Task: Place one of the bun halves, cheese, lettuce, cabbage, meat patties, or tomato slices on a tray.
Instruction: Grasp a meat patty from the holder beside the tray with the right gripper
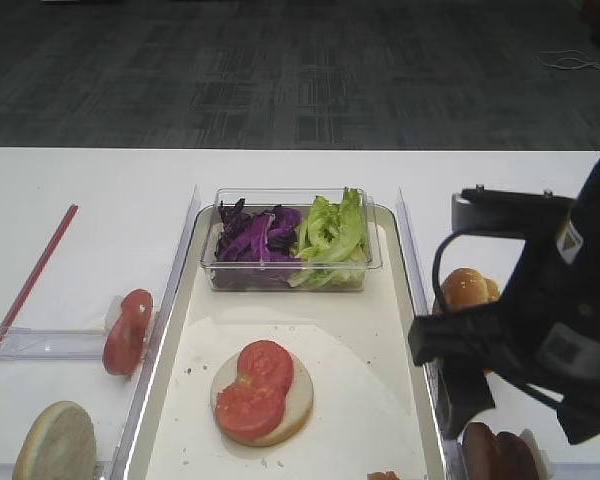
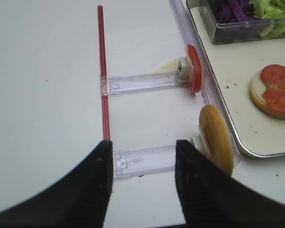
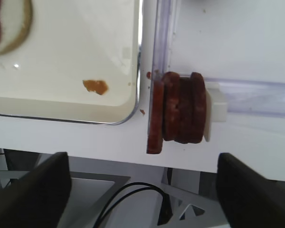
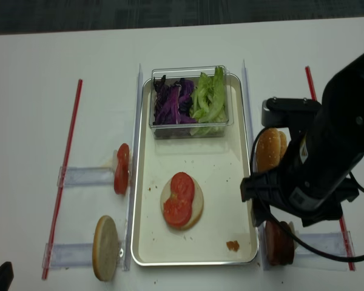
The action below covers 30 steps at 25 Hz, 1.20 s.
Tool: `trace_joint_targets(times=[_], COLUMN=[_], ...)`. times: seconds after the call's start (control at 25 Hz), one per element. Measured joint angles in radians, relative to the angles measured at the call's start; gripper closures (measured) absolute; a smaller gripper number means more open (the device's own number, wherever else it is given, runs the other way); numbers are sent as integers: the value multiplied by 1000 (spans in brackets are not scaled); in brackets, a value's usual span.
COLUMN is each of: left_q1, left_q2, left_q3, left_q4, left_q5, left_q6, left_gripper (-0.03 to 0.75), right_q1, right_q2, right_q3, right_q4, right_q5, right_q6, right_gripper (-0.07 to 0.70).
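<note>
The cream tray (image 1: 380,350) holds a pale bun half (image 1: 295,405) topped with two tomato slices (image 1: 258,385). A clear box on the tray contains purple cabbage (image 1: 255,235) and green lettuce (image 1: 332,235). Reddish-brown meat patties (image 3: 178,109) stand on edge in a clear holder just right of the tray. My right gripper (image 3: 142,190) hovers open above them, holding nothing. My left gripper (image 2: 142,185) is open, left of an upright bun half (image 2: 216,137) and a tomato slice (image 2: 195,69). Cheese is out of view.
Golden bun tops (image 1: 467,288) stand in a holder right of the tray, partly behind my right arm (image 1: 540,310). Red strips (image 4: 64,176) lie at the table's sides. An orange-brown crumb (image 3: 95,86) sits in the tray's near right corner. The table's front edge is close under the right gripper.
</note>
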Motion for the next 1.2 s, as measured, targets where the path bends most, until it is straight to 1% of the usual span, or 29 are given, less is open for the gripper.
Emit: trace_joint_targets(times=[0.08, 0.24, 0.32, 0.48, 0.88, 1.2], left_q1=[0, 0, 0, 0, 0, 0], left_q2=[0, 0, 0, 0, 0, 0], left_q3=[0, 0, 0, 0, 0, 0], left_q4=[0, 0, 0, 0, 0, 0], left_q5=[0, 0, 0, 0, 0, 0], left_q6=[0, 0, 0, 0, 0, 0], left_gripper=[423, 423, 423, 423, 423, 423], right_q1=[0, 0, 0, 0, 0, 0], right_q2=[0, 0, 0, 0, 0, 0], right_q3=[40, 83, 94, 95, 114, 117], right_q4=[5, 36, 54, 64, 65, 82], right_q5=[-11, -78, -114, -154, -172, -202], right_q6=[-8, -32, -39, -46, -49, -53], right_gripper=[15, 53, 71, 83, 85, 89])
